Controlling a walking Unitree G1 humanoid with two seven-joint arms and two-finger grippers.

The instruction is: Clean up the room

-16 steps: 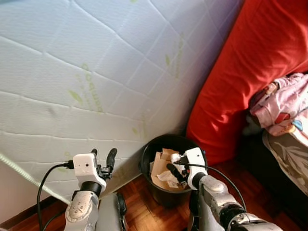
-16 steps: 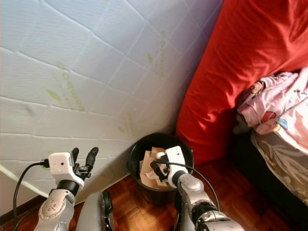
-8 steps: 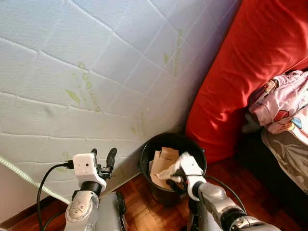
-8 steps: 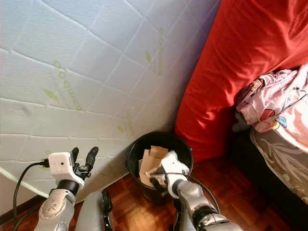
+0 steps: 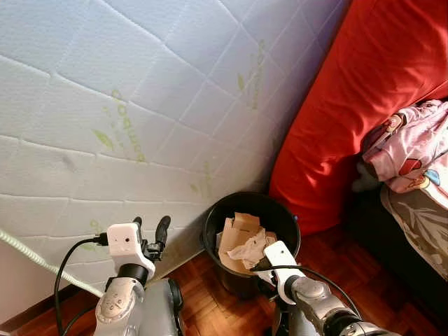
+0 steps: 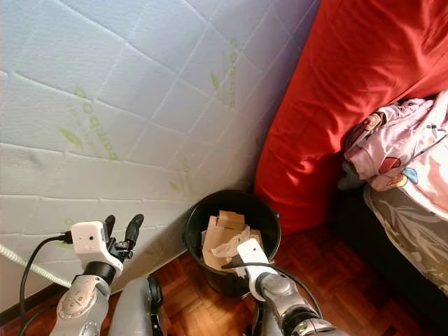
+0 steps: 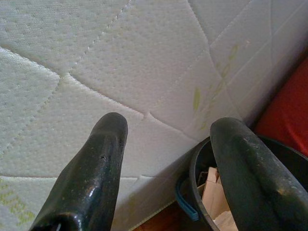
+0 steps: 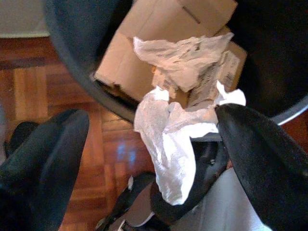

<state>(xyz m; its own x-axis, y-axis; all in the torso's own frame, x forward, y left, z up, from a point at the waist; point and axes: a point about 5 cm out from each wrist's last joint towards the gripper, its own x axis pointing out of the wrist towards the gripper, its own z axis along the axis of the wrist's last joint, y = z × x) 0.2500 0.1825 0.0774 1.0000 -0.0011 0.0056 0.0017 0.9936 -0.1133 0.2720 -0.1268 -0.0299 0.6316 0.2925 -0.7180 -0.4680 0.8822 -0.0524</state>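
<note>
Right pincer [image 8: 144, 144] agape over bin [image 5: 210, 227] | tissue [image 8: 168, 139] apparently draping rim

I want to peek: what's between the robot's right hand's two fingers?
In the right wrist view, crumpled white paper hangs between the open right hand's fingers, draped over the black bin's rim above cardboard.

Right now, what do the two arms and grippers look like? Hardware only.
Both arms silver metal with black wrist collars. Each wrist carries a white boxy camera module with a black cable looping back. Left gripper: two long, rounded, glossy black fingers. Right gripper: same thick black fingers.
</note>
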